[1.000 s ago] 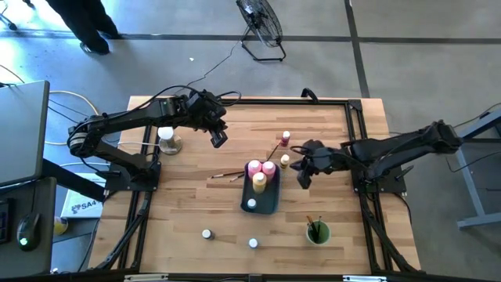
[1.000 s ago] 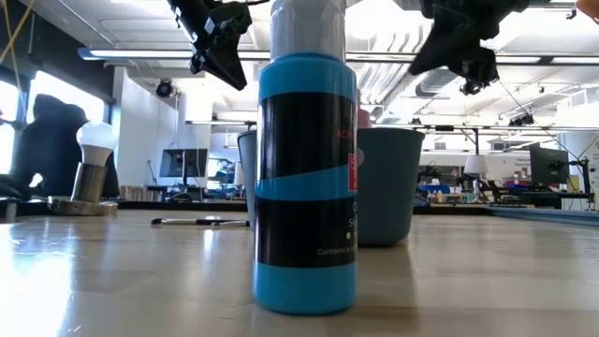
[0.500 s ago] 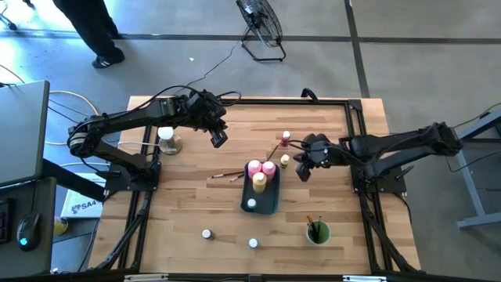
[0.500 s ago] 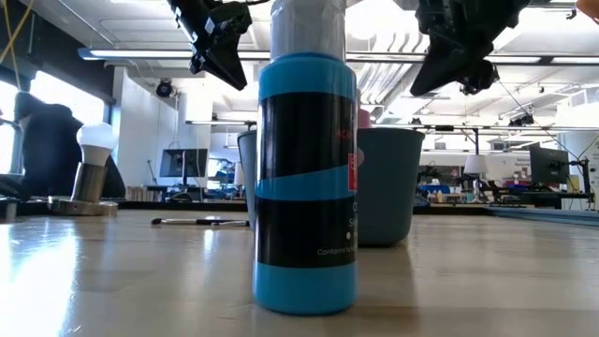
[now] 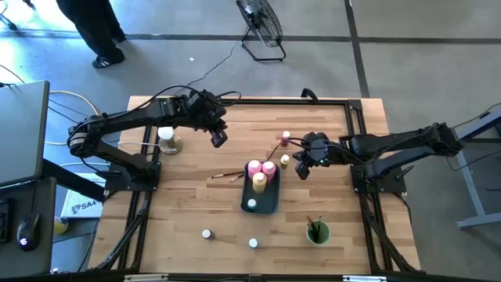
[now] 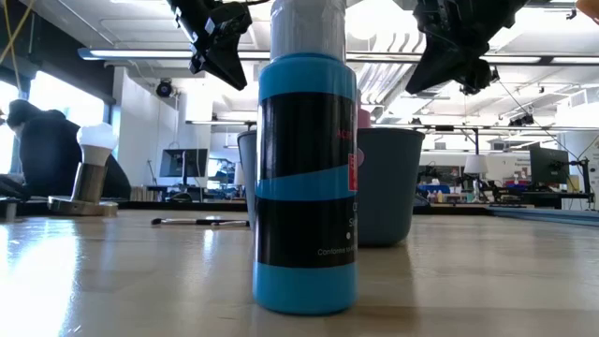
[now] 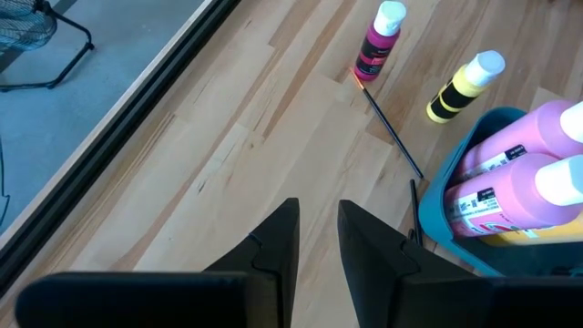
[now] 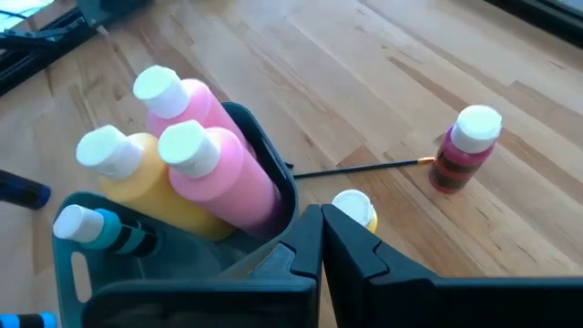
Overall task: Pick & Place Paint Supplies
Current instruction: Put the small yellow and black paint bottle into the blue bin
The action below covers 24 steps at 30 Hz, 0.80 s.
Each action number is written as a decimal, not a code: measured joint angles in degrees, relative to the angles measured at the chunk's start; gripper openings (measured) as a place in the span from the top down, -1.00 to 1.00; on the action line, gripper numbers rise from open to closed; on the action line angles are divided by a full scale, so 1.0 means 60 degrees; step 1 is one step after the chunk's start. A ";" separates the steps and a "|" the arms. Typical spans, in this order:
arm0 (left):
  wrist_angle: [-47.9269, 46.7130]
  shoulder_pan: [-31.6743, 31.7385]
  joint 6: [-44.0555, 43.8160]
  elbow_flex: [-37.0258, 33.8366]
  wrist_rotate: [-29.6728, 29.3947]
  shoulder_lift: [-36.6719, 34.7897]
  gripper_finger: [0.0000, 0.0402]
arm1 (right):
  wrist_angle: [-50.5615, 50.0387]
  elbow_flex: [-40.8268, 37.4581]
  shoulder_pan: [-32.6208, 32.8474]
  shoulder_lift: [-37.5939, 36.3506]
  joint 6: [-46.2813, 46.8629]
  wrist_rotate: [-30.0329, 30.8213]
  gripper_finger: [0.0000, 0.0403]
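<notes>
Tray (image 5: 270, 205) holds 2 pink bottles (image 5: 261, 168), 1 yellow (image 5: 259, 182); right fingers (image 8: 321, 239) together, left fingers (image 7: 273, 239) slightly apart, empty.

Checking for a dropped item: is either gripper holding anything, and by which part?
Nothing is held. The left gripper hangs empty over bare wood; the right gripper is shut on nothing, above the small yellow bottle.
</notes>
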 joint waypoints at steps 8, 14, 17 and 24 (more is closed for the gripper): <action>0.0005 0.0000 0.0000 0.0000 -0.0142 0.0000 0.62 | 0.0160 0.0000 0.0000 0.0000 -0.0318 0.0166 0.99; 0.0007 0.0000 0.0000 0.0000 -0.0153 0.0000 0.62 | 0.0160 0.0000 0.0000 0.0000 -0.0499 0.0198 0.99; 0.0008 0.0000 0.0000 0.0000 -0.0157 0.0000 0.62 | 0.0157 0.0000 0.0000 0.0000 -0.0503 0.0202 0.99; 0.0007 0.0000 0.0000 0.0000 -0.0178 0.0000 0.62 | -0.0038 0.0000 -0.0173 0.0000 -0.0532 0.0297 0.99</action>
